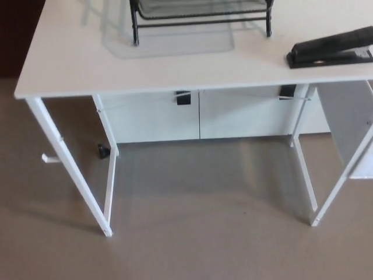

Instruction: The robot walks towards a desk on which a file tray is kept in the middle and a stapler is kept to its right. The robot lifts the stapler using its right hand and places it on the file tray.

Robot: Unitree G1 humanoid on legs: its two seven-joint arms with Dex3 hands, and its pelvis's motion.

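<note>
Stapler [332, 48]: laid flat on the tabletop [175, 70], right of the file tray [198, 23] and apart from it; judged suited to a right-side pick.
Robot hand: neither is shown; state cannot be told.

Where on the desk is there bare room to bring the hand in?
Bare desktop left of the file tray, along the front edge, and between the file tray and the stapler. Only the far middle, under the file tray, and the right side, under the stapler, are taken.

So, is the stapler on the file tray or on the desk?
On the desk: the stapler lies flat there, right of the file tray, apart from it.
</note>
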